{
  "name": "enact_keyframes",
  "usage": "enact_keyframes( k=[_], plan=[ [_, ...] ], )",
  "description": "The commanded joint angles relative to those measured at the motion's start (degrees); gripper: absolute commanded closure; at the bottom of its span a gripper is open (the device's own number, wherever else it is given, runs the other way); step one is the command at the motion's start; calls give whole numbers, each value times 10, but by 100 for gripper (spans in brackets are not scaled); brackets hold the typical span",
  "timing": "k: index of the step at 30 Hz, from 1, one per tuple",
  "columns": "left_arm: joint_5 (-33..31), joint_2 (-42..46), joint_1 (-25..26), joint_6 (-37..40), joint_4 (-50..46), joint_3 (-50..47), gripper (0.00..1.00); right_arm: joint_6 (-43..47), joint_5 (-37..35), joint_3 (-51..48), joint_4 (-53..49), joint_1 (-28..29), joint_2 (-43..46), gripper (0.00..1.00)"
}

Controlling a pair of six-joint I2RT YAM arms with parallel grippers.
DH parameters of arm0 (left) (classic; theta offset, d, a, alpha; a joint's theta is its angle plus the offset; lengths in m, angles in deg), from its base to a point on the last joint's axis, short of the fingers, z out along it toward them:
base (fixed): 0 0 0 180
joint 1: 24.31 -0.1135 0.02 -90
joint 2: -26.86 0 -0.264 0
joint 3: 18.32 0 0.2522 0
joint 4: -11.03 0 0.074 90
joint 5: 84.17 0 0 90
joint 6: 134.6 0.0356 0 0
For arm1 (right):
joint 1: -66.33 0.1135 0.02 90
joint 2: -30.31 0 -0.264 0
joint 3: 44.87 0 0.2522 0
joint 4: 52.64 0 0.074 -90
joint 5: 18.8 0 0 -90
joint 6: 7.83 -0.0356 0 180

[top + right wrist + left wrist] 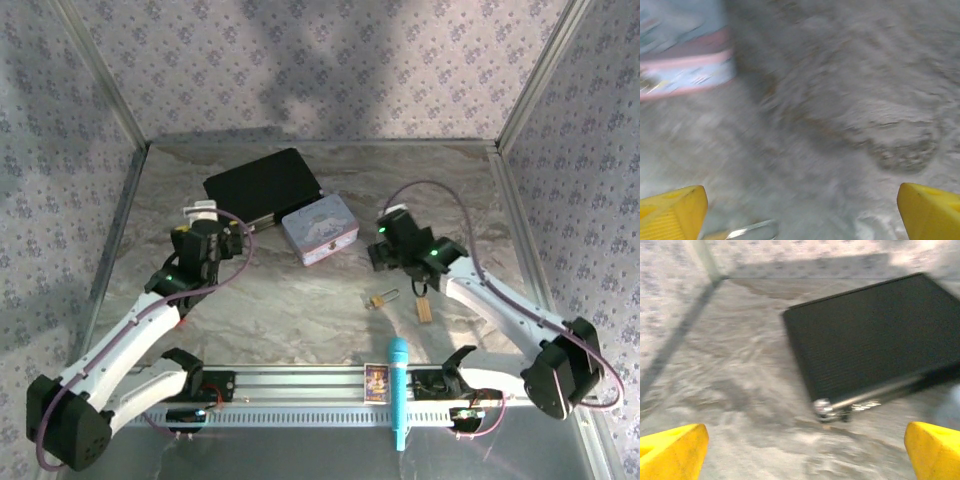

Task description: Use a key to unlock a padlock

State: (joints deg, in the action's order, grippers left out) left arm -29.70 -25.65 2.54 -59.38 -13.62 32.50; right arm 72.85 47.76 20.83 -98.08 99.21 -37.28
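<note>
The small brass padlock with its silver shackle lies on the marble table, right of centre. I cannot make out the key; it is too small to tell apart from the lock. My right gripper hovers just behind the padlock, open and empty. In the blurred right wrist view the silver shackle shows at the bottom edge between the yellow fingertips. My left gripper stands open and empty at the left, facing the black case.
A pastel tin sits mid-table, with the black case behind it. A tan ridged wooden block lies right of the padlock. A blue toy microphone and a small card rest on the front rail. A silvery fitting marks the case's corner.
</note>
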Motion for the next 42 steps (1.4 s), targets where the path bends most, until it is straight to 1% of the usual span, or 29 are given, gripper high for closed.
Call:
enact_keyframes(
  k=[1,3,5,7,8,10,12,14,16,19,20,21,22,23,24,25,27,28,31,42],
  plan=[
    [-108,-13,-41,77,124,-59,0,60,-1,-57,142,-95,3,2],
    [-100,-31,-79,77,141,-73,0,60,-6,-89,201,-156,3,2],
    [-93,-55,-106,70,160,-84,0,55,28,-117,250,-222,-3,2],
    [-85,-84,-129,79,229,-112,0,39,63,-149,299,-286,-14,2],
    [-69,-101,-145,80,260,-124,0,35,72,-172,344,-306,-16,2],
    [-28,-138,-178,72,304,-139,0,38,96,-227,453,-331,-19,3],
    [23,-176,-213,74,381,-160,0,55,104,-271,553,-334,-26,3],
    [89,-193,-237,82,403,-153,0,72,111,-305,644,-336,-41,2],
    [146,-218,-262,72,460,-157,0,77,128,-326,718,-341,-69,2],
    [179,-273,-276,72,533,-153,0,85,151,-330,787,-346,-126,2],
    [192,-302,-281,71,545,-145,0,85,162,-324,794,-349,-146,2],
    [193,-316,-274,83,559,-139,0,85,166,-323,806,-350,-164,2],
    [211,-318,-268,96,531,-128,0,85,174,-321,822,-352,-186,2],
    [217,-333,-263,106,553,-131,0,89,176,-318,826,-351,-196,2],
    [233,-350,-263,113,573,-137,0,91,185,-307,795,-351,-190,1],
    [253,-360,-263,123,610,-146,0,92,187,-302,787,-352,-192,1],
    [262,-351,-265,121,577,-137,0,93,185,-300,784,-350,-192,1],
    [263,-357,-266,122,596,-142,0,95,184,-302,791,-349,-194,1],
    [276,-355,-266,127,587,-139,0,104,172,-295,779,-339,-194,1],
    [276,-354,-266,127,583,-138,0,104,180,-293,777,-342,-195,1]
  ],
)
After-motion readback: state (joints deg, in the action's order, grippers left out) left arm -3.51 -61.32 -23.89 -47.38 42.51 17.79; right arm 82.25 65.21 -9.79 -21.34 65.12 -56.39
